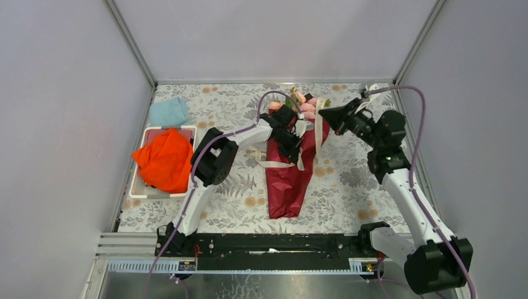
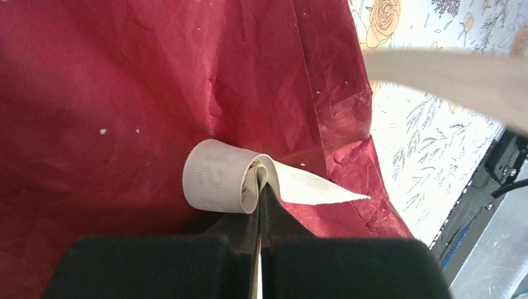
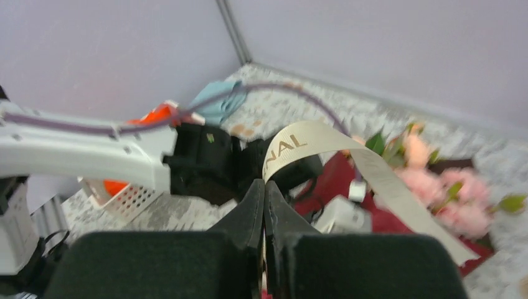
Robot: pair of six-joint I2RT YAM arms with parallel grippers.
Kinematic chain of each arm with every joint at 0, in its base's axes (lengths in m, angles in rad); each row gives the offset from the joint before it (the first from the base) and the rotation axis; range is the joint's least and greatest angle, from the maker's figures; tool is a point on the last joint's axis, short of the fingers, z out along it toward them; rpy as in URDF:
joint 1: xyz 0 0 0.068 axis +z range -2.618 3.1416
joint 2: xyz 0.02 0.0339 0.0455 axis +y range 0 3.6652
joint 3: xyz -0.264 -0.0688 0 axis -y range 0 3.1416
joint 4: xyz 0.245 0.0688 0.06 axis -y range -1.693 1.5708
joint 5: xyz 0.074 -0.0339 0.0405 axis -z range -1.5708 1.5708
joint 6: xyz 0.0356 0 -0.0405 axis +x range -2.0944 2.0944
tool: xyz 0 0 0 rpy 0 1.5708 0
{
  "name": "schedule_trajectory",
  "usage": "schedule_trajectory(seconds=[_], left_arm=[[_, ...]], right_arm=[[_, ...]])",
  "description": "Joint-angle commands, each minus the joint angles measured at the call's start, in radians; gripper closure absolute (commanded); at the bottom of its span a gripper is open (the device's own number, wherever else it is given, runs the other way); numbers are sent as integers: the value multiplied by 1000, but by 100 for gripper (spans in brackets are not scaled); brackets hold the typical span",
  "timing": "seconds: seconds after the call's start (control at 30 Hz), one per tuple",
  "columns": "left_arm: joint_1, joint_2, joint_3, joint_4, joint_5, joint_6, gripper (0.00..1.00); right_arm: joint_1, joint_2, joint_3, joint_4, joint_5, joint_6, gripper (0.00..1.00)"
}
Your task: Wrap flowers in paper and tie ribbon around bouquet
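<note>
the bouquet (image 1: 291, 180) lies on the counter (image 1: 355, 187) between the arms, its narrow end nearest the bases and the flowers (image 1: 304, 106) at the far, wide end. the left hand (image 1: 291, 148) sits low over the middle of the bouquet, fingers pressed together on a curled loop of ribbon (image 2: 218, 180) just above the red paper (image 2: 124, 93). a short tail of ribbon sticks out to the right of the pinch. the right hand (image 1: 322, 114) is just right of the flower end and is likewise closed on the ribbon. its wrist view shows a cream strand printed with letters arching up from the fingertips (image 3: 256, 199) and running off toward the pink blooms. from above, a strand hangs from this hand down over the paper, and more loops lie across and left of the bouquet.

at the counter's left edge a white tray (image 1: 140, 193) holds an orange cloth (image 1: 163, 159) that spills over its rim. a blue cloth (image 1: 169, 112) lies on the counter just beyond the tray.
</note>
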Motion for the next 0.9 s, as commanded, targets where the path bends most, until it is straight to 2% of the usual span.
schedule_trajectory(seconds=[0.0, 0.17, 0.3, 0.47, 0.67, 0.87], left_arm=[[42, -7, 39, 10, 41, -13, 100], [82, -13, 46, 14, 89, -51, 100], [116, -46, 36, 24, 138, -86, 100], [151, -154, -32, 25, 162, -97, 100], [182, -341, -113, 12, 173, -87, 100], [132, -467, -137, -80, 279, -27, 100]], right_arm=[[42, 111, -184, 303, -84, 201, 100], [216, 271, -272, 445, -52, 234, 100], [232, 418, -339, 612, 10, 334, 100], [229, 570, -324, 629, 85, 362, 100], [219, 680, -179, 412, 137, 304, 100], [191, 808, 21, 347, 72, 309, 100]])
